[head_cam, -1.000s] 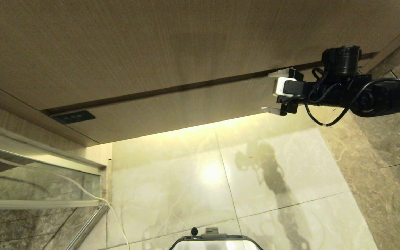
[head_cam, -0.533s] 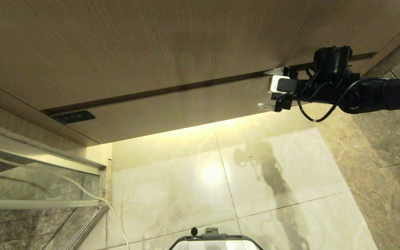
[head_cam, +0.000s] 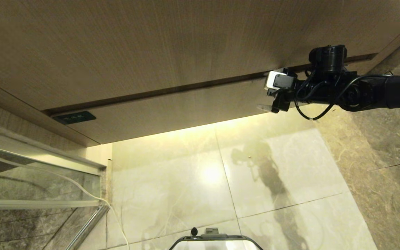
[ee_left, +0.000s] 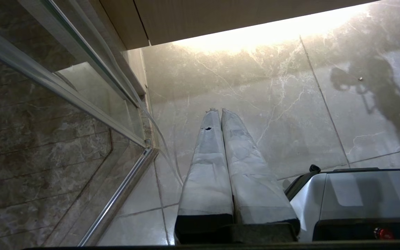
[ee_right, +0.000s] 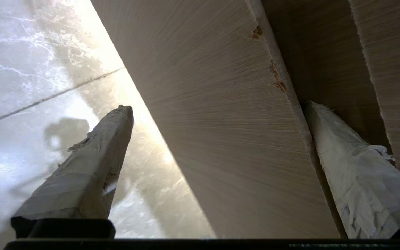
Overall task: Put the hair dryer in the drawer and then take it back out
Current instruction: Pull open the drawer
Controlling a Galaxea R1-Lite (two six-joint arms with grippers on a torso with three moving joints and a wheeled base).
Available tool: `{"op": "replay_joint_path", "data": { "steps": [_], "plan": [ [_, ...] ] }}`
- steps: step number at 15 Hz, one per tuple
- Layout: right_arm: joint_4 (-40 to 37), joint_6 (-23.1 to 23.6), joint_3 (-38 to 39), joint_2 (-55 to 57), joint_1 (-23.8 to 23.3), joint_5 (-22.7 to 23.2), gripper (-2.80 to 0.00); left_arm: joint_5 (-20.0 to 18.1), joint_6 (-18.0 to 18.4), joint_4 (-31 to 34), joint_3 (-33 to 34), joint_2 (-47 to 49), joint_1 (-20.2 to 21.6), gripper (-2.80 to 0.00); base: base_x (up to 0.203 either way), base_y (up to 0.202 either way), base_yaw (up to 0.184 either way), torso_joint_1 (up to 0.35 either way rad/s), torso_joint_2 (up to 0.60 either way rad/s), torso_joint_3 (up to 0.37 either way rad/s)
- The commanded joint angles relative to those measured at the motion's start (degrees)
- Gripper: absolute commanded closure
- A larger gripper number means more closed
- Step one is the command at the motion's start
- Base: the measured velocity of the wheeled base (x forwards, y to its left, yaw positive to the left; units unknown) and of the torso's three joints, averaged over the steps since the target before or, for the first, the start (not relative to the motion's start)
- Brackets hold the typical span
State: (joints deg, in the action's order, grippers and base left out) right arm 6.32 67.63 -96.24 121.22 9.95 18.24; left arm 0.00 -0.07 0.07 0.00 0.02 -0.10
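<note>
The right pincer (head_cam: 267,91) straddles the drawer (head_cam: 172,109) front's right end, spread, one finger in the gap above.

Light wood-grain drawer (head_cam: 172,109) — shut, front flat, handleless.

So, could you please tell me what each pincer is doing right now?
Left pincer: closed, empty.
Right pincer: open, straddling the drawer front edge, not clamped.

Glossy pale marble floor (head_cam: 193,180) with a thin whitish cord (head_cam: 116,215) lying on it.
</note>
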Motion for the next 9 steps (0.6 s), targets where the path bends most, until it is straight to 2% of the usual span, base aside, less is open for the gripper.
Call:
{"op": "replay_joint_path", "data": {
  "steps": [1,2,9],
  "plan": [
    [-1.62,-2.27,0.27,0.07,-0.19,-1.74,-2.80,0.00,-0.01,0.01,0.01,-0.02,0.01,0.00,0.000,0.000,0.000,0.000,0.00,0.000],
    [-1.66,-3.95,0.66,-0.37,-0.19,-2.08,-2.80,0.00,-0.01,0.01,0.00,-0.02,0.01,0.00,0.000,0.000,0.000,0.000,0.00,0.000],
    [-3.59,-7.91,1.59,-1.74,-0.02,-5.87,-2.80,0.00,-0.01,0.01,0.04,-0.02,0.01,0.00,0.000,0.000,0.000,0.000,0.00,0.000]
  ]
}}
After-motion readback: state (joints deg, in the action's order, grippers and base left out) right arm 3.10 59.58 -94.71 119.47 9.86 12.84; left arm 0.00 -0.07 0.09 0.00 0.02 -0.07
